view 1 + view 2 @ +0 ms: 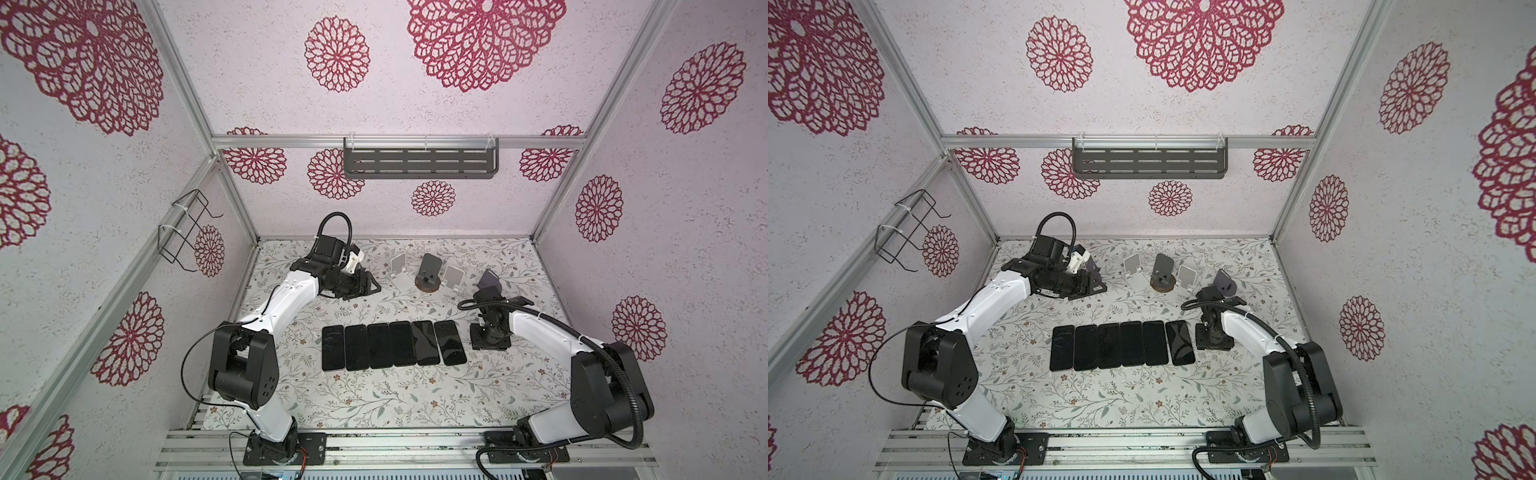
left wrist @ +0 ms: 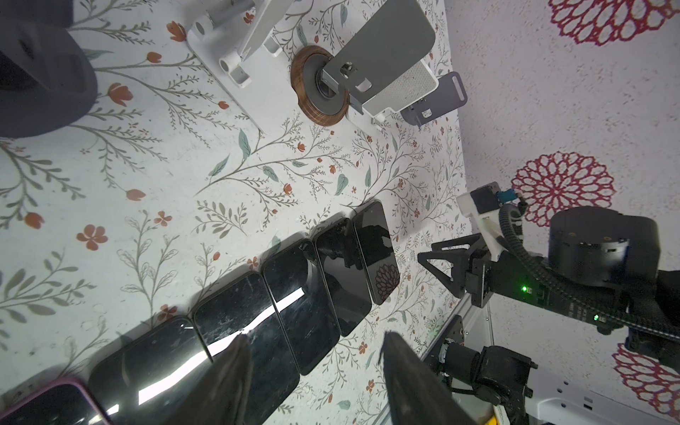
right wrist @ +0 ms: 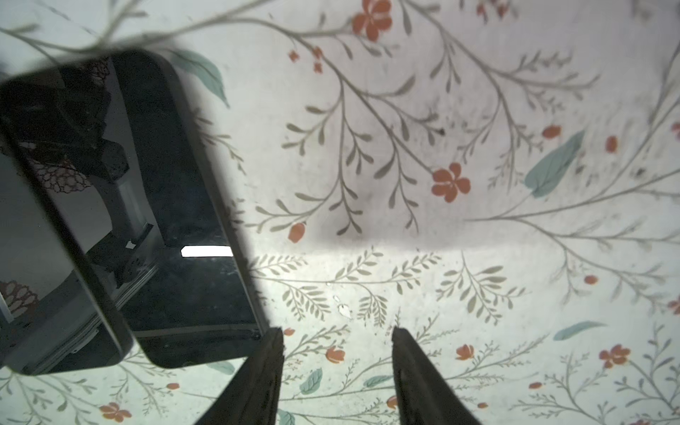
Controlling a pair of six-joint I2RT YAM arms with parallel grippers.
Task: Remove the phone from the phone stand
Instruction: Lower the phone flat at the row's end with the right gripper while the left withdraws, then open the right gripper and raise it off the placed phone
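Gaping empty, left pincer point(image 2: 314, 335) and right pincer point(image 3: 337, 329) hang over the table point(image 3: 478, 110), pink-edged phone point(image 2: 48, 404) cut off.

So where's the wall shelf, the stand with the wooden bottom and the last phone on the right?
Wall shelf point(image 1: 419, 166): in a top view, slotted panel.
Stand point(image 2: 311, 112): left wrist view, wooden base.
Last phone point(image 1: 449, 343): in a top view, screen middle.

The phones point(image 1: 401, 344) look glossy, the table point(image 1: 353, 399) matt, the stand base point(image 2: 302, 96) wood-grained.
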